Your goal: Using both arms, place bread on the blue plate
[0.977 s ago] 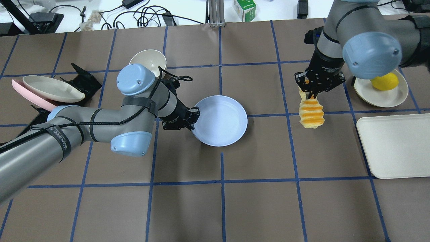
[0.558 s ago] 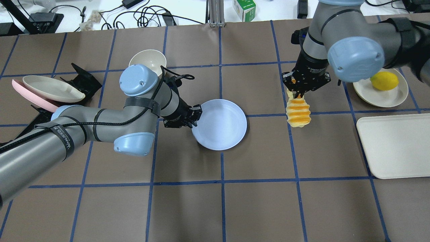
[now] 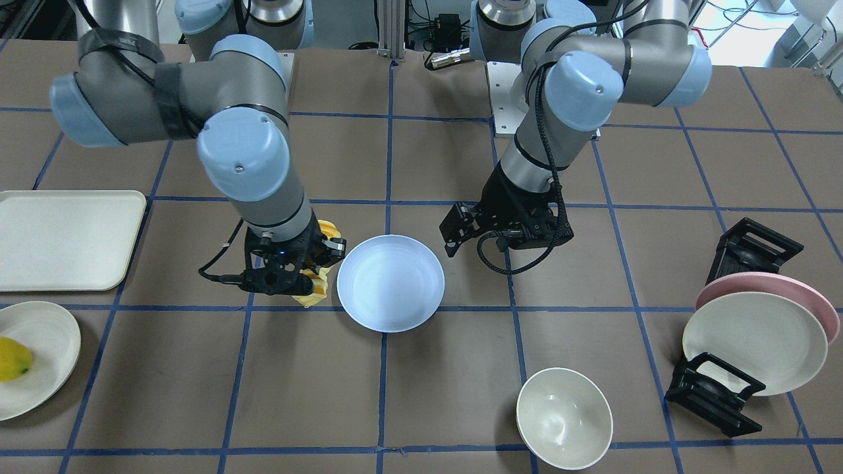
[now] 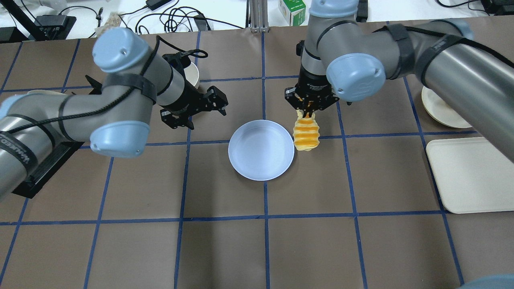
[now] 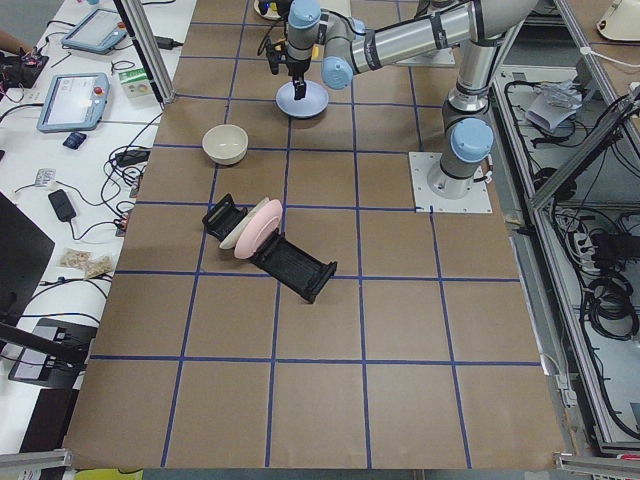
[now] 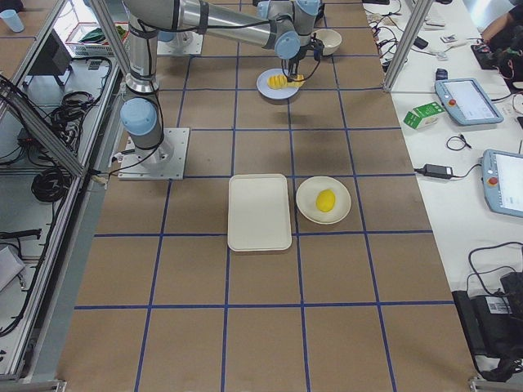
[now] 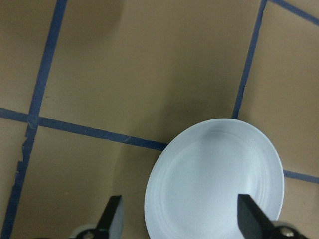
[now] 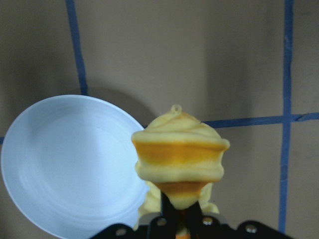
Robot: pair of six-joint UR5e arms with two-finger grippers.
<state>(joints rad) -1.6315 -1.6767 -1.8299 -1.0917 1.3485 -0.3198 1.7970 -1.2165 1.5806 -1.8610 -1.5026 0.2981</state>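
The blue plate (image 4: 261, 149) lies flat on the brown table, and also shows in the front view (image 3: 390, 283) and left wrist view (image 7: 214, 184). My right gripper (image 4: 308, 113) is shut on one end of the bread (image 4: 306, 135). The ridged orange-and-cream loaf hangs down just beyond the plate's right rim, above the table. In the right wrist view the bread (image 8: 179, 164) sits to the right of the plate (image 8: 70, 164). My left gripper (image 4: 220, 102) is open and empty, raised off the plate's far-left side; its fingertips (image 7: 251, 219) frame the plate.
A cream bowl (image 3: 564, 418) stands behind my left arm. A black rack with a pink and a cream plate (image 3: 757, 329) is on the left. A cream tray (image 4: 474, 174) and a cream plate (image 3: 33, 388) with a lemon (image 3: 13, 359) lie on the right.
My right gripper has carried the bread left, up to the plate's right rim. My left gripper has left the plate's left rim, pulling back and up; the plate now lies flat.
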